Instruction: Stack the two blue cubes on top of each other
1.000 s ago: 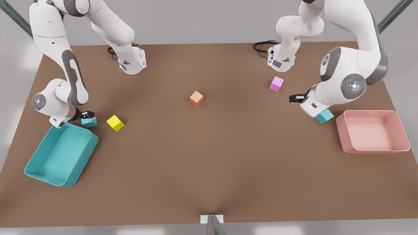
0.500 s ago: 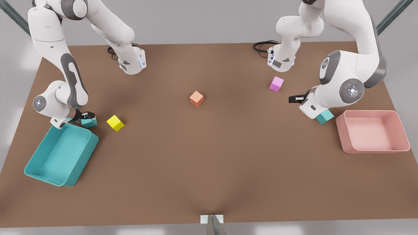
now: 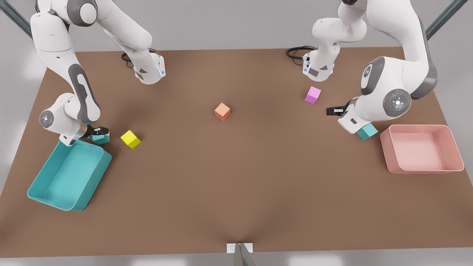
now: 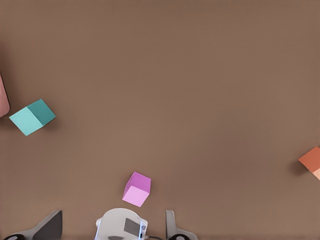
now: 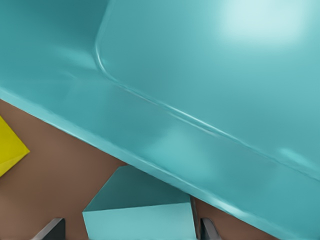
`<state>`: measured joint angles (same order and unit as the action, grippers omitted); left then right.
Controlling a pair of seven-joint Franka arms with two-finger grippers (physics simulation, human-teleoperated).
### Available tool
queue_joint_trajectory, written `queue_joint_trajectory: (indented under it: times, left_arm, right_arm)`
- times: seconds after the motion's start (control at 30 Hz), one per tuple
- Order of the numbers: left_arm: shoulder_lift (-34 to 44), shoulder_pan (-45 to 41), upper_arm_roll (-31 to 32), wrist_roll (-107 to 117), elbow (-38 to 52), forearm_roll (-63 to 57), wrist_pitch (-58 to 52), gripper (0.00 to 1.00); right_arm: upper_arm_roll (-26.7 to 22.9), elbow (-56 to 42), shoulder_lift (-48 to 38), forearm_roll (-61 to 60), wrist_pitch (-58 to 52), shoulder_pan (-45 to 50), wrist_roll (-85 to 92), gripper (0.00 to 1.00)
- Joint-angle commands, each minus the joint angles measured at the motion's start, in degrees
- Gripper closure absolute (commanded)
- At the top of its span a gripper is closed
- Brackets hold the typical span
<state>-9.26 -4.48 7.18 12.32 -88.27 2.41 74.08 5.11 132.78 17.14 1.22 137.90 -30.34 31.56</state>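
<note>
One blue cube (image 3: 100, 139) sits beside the teal tray's corner at the front view's left. My right gripper (image 3: 99, 131) is lowered over it and open. Its fingers (image 5: 54, 229) stand on either side of the cube (image 5: 140, 215), with a thin gap showing on each side. The second blue cube (image 3: 367, 132) rests on the table near the pink tray, at the front view's right. My left gripper (image 3: 337, 110) hovers open just beside it, with nothing between its fingers (image 4: 50, 226). From that wrist the cube (image 4: 32, 117) lies off to one side.
The teal tray (image 3: 40, 184) and a yellow cube (image 3: 130, 139) flank the right gripper closely. A pink tray (image 3: 456, 147) stands at the front view's right. A purple cube (image 3: 312, 95) and an orange cube (image 3: 222, 111) lie farther back, and both arm bases stand at the rear edge.
Both arms' elbows and wrists shifted slightly. The right gripper stays over its cube and the left gripper edged a little toward the front view's left. No cube has moved.
</note>
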Motion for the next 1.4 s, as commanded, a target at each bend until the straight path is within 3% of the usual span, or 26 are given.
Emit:
queue_joint_trajectory:
  times: [0.0,0.37,0.43,0.5,1.37]
  left_arm:
    - [0.12,0.0,0.03,-0.01,0.02,-0.04,-0.07,0.0]
    - [0.12,-0.35,0.03,0.08,0.02,-0.04,-0.07,0.0]
    - [0.04,-0.35,0.03,0.08,0.02,-0.04,-0.07,0.0]
    - [0.04,-0.35,0.03,0.08,0.02,-0.04,-0.07,0.0]
    - [0.21,-0.62,0.11,0.34,0.55,0.31,-0.95,0.0]
  right_arm:
    - [-0.01,0.11,0.09,-0.08,0.36,-0.25,1.57,0.0]
    - [-0.01,0.11,2.2,-0.07,1.32,-1.21,2.01,0.01]
    - [0.08,0.11,2.11,-0.07,1.24,-1.13,3.07,0.27]
    - [0.08,-0.06,2.11,-0.07,1.15,-1.04,3.15,0.36]
    - [0.08,0.29,-4.22,0.36,-10.89,-6.84,10.19,0.37]
